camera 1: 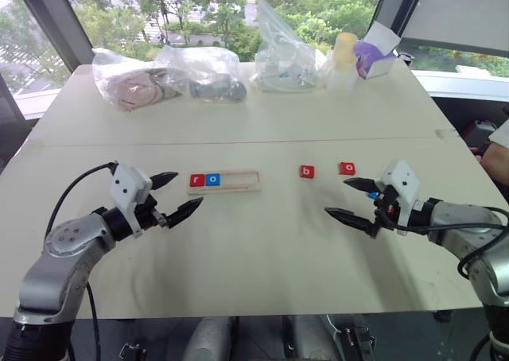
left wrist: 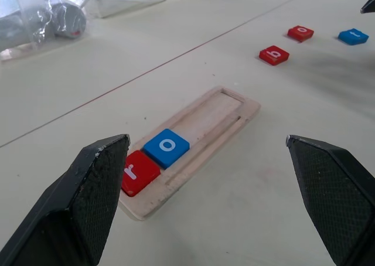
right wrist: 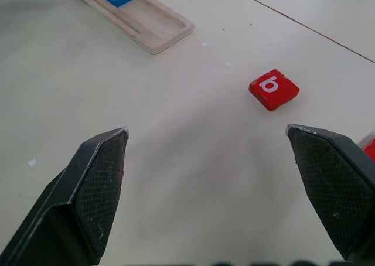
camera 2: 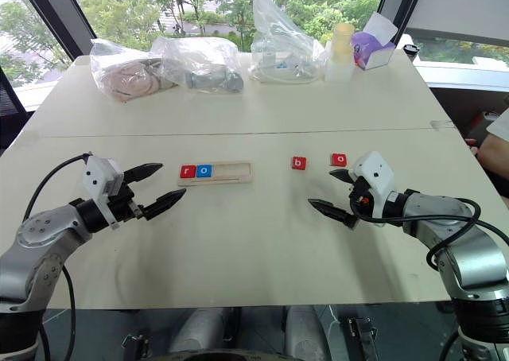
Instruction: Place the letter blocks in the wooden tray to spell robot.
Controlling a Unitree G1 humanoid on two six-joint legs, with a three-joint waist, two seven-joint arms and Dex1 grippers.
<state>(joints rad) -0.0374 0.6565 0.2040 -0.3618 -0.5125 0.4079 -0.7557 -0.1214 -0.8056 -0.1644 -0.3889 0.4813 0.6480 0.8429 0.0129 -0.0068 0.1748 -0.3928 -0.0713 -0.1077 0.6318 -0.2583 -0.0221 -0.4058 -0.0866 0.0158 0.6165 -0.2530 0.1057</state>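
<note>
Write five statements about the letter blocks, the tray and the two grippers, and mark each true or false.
1. The wooden tray holds a red r block and a blue o block side by side. True.
2. The red b block lies in the tray. False: it lies on the table, outside the tray.
3. The left gripper is shut on a block. False: it is open and empty, next to the tray.
4. The right gripper is open and holds nothing. True.
5. Every block outside the tray is red. False: a blue block also lies on the table, near the red o block.
</note>
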